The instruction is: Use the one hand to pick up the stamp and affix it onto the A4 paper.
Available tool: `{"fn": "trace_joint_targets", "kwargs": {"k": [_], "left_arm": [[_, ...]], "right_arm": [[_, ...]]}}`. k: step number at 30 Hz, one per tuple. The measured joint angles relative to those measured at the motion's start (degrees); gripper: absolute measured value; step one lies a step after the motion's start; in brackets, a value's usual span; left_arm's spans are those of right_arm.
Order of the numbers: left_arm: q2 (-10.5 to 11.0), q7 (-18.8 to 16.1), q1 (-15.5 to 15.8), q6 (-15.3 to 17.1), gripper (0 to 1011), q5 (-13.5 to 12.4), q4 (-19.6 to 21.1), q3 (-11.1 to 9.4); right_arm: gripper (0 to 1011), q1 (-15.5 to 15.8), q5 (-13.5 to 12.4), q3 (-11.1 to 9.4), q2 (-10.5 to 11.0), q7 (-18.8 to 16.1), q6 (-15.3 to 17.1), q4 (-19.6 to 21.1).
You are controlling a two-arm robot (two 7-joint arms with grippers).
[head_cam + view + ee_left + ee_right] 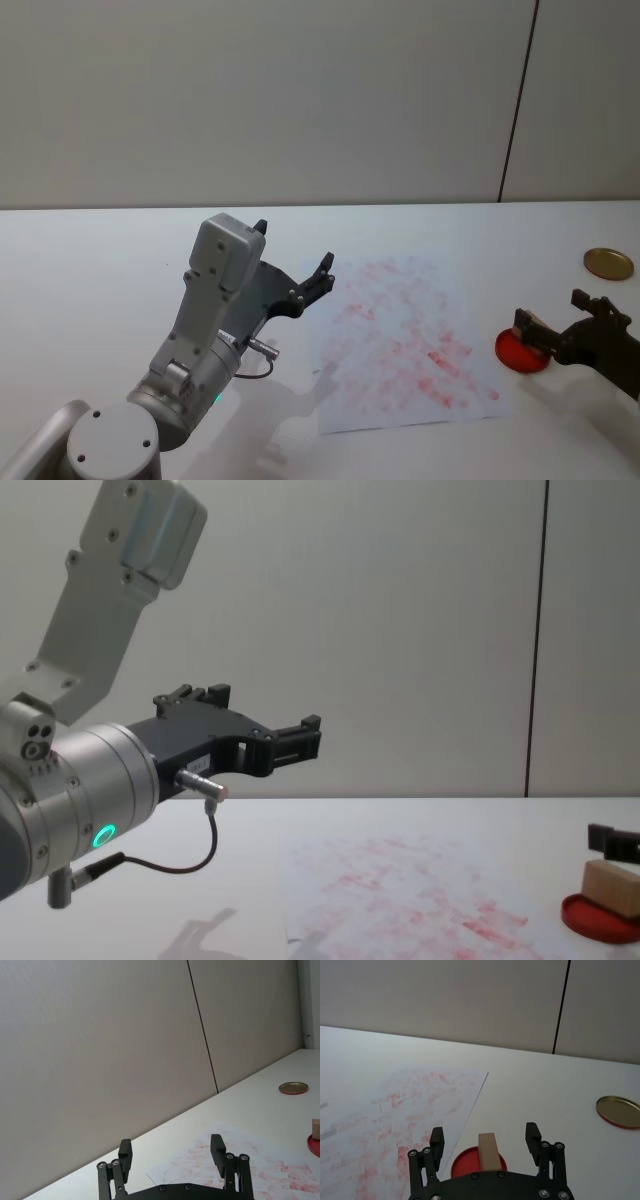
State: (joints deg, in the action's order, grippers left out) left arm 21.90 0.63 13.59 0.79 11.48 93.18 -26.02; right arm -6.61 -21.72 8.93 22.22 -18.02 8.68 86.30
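Stamp (488, 1152) position decides the coming move. The tan block sits on the red ink pad (462, 1162), just below the right tool (484, 1132). Its fingers are spread wide above the block, and neither touches it. The block's long axis appears to run along the tool's line of reach, so its narrow width faces the fingers. Going lower and then closing should catch it, as I judge it.

The A4 paper (410, 340) lies flat on the desk (100, 260), just beside the pad on the robot's left, between the two arms. The right arm is much the nearer to the stamp. The left tool (171, 1149) hangs raised above the desk off the sheet's left edge, also spread wide and carrying nothing.

Count: one stamp, one ink pad, one sheet of paper, one brass-coloured round lid (619, 1111) farther back on the right, and two tools.
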Motion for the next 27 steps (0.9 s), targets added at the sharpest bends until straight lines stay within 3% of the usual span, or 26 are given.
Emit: {"fn": "trace_joint_targets", "kwargs": {"k": [15, 27], "left_arm": [[0.0, 0.0, 0.0, 0.0, 993, 0.0, 0.0, 0.0], [0.0, 0.0, 0.0, 0.0, 993, 0.0, 0.0, 0.0]], "right_arm": [[994, -3.2, 1.5, 0.5, -0.3, -4.7, 0.7, -6.4], [689, -4.4, 2.3, 1.1, -0.7, -6.5, 0.9, -8.7]]}}
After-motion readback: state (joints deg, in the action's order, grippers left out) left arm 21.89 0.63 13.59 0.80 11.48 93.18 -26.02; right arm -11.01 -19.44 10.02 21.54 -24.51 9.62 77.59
